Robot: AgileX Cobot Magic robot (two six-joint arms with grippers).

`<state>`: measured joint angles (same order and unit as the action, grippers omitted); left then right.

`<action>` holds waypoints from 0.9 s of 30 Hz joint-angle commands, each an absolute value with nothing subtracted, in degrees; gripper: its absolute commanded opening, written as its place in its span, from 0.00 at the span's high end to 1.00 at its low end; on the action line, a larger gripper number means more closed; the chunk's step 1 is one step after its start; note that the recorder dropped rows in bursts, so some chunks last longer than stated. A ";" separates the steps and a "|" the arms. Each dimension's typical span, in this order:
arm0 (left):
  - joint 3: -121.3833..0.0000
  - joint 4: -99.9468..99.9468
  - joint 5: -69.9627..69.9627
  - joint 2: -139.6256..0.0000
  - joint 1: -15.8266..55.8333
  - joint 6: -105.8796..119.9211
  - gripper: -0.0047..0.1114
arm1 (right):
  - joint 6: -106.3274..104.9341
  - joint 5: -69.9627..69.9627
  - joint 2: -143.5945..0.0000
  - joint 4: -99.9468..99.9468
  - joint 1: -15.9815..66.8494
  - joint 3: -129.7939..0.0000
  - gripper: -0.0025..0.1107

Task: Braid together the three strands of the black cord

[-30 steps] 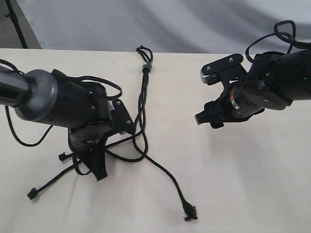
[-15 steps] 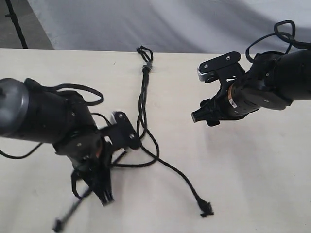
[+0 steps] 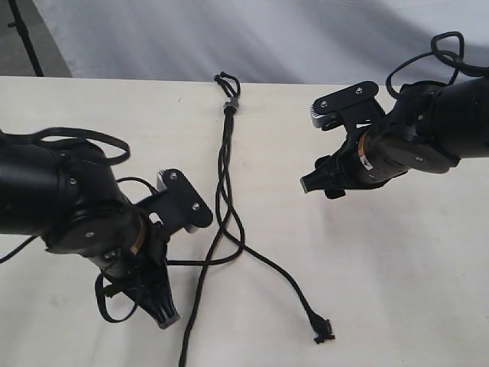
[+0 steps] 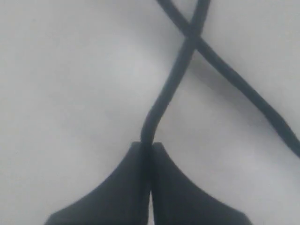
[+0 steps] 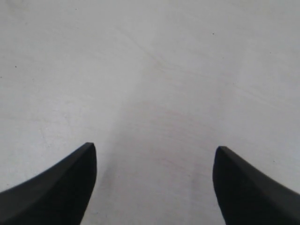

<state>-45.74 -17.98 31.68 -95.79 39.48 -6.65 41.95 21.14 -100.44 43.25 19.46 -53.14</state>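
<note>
The black cord lies on the pale table, its grey-banded knot (image 3: pixel 231 105) at the far side and the three strands running together toward the front. One strand (image 3: pixel 276 277) trails right to a frayed tip (image 3: pixel 324 332). Another strand (image 3: pixel 195 306) runs off the front edge. My left gripper (image 3: pixel 162 313) points down near the front left, shut on a strand (image 4: pixel 168 89) that leaves its fingertips (image 4: pixel 136 154) and crosses a second strand (image 4: pixel 243 89). My right gripper (image 3: pixel 317 183) hovers open to the right of the cord, with only bare table between its fingers (image 5: pixel 79 173).
The table (image 3: pixel 397 290) is pale and bare apart from the cord. Thicker glossy arm cables loop over the left arm (image 3: pixel 84 138) and the right arm (image 3: pixel 447 46). A grey cloth backdrop (image 3: pixel 306 38) hangs behind the table's far edge.
My left arm has swung toward the front of the table, dragging its strand along. The loose strand's tip has slid to the right. My right gripper has shifted slightly left and stays open.
</note>
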 commanded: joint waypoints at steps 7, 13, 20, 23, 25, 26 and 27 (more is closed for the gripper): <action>-37.59 -21.84 16.23 -93.35 35.93 -7.69 0.95 | 42.12 21.07 -99.95 43.45 19.48 -53.25 0.39; -34.49 -21.84 10.43 -93.35 35.93 -7.69 0.95 | 42.12 21.07 -99.95 43.45 19.48 -53.25 0.39; -34.49 -21.84 14.27 -93.35 35.93 -12.95 0.91 | 42.12 21.07 -99.95 43.34 19.48 -53.25 0.39; -34.49 -21.84 14.67 -93.35 35.93 -16.15 0.70 | 42.12 21.07 -99.95 41.33 19.48 -53.25 0.39; -34.49 -21.84 14.67 -93.35 35.93 -18.07 0.50 | 42.12 21.07 -99.95 39.70 19.58 -53.25 0.39; -34.49 -21.84 14.67 -93.35 35.93 -18.07 0.43 | 42.12 21.07 -99.95 37.36 19.58 -53.25 0.39; -34.49 -21.84 14.67 -93.35 35.93 -18.07 0.40 | 42.12 21.07 -99.95 35.42 19.71 -53.25 0.39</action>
<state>-34.85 -21.77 14.19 -93.88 36.02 -17.04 41.95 21.14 -100.44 38.80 19.46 -53.14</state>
